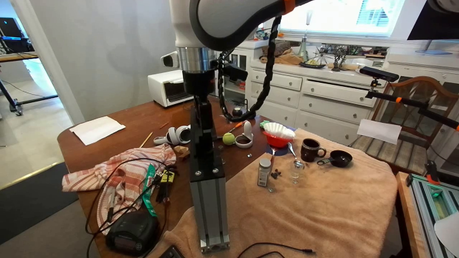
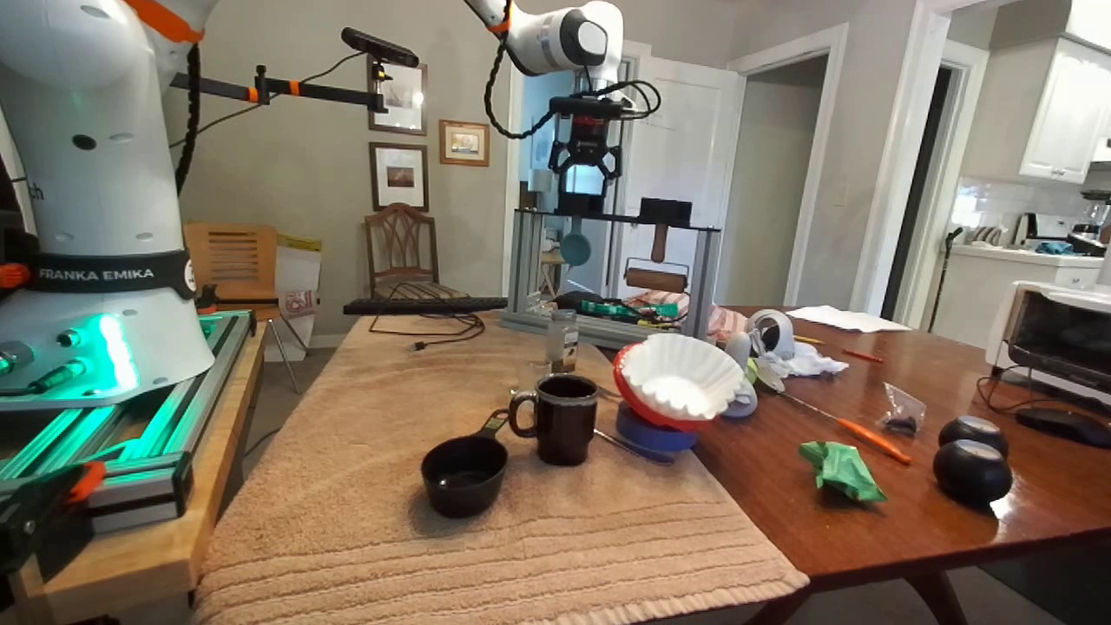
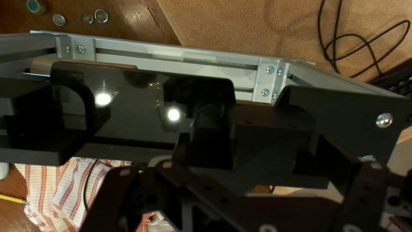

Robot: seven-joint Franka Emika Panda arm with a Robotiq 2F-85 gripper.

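Straddling the black block [image 2: 580,205] below me, atop the metal frame [image 2: 707,278], my gripper [image 2: 584,184] stood unclenched, fingers parted along the frame's length, contact unclear; beneath the block hung a teal scoop [image 2: 575,248], its long axis vertical.

This is a home, with a white drawer cabinet [image 1: 324,102], a gold-framed wall picture [image 2: 464,142] and a white wall-mounted kitchen cupboard [image 2: 1064,121].
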